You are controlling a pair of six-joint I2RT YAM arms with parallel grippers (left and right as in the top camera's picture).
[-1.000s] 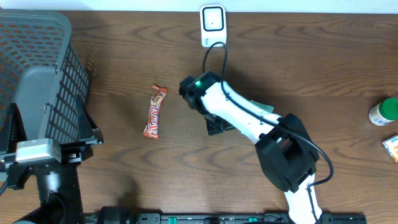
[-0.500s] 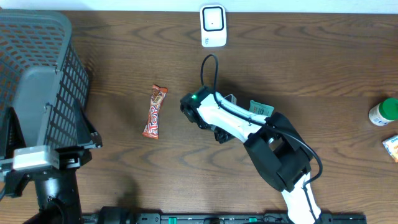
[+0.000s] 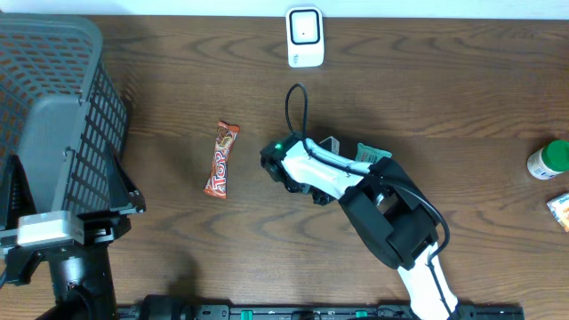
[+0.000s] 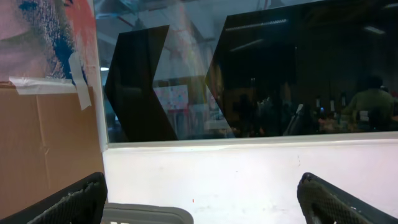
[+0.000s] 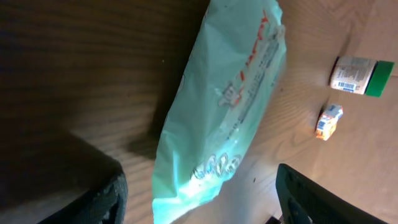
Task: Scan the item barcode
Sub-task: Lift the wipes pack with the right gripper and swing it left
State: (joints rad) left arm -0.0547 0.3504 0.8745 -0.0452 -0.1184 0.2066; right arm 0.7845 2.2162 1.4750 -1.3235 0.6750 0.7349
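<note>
A mint-green packet (image 5: 230, 106) lies flat on the brown table, and in the overhead view only its corner (image 3: 374, 156) shows from under the right arm. My right gripper (image 5: 200, 177) is low over the packet's near end. It is open, with one finger (image 5: 99, 196) on each side and gaps to the wrapper. The white barcode scanner (image 3: 304, 36) stands at the table's far edge. My left gripper (image 4: 200, 183) is open and empty, faces a wall and window, and sits at the front left by the basket.
A grey mesh basket (image 3: 107, 116) fills the left end. A red TOP candy bar (image 3: 221, 158) lies left of the right arm. A white bottle with a green cap (image 3: 548, 160) and a small orange pack (image 3: 560, 212) sit at the right edge.
The right arm has drawn back from the scanner side and settled over the green packet, its jaws narrowing a little. The left arm has shifted only slightly.
</note>
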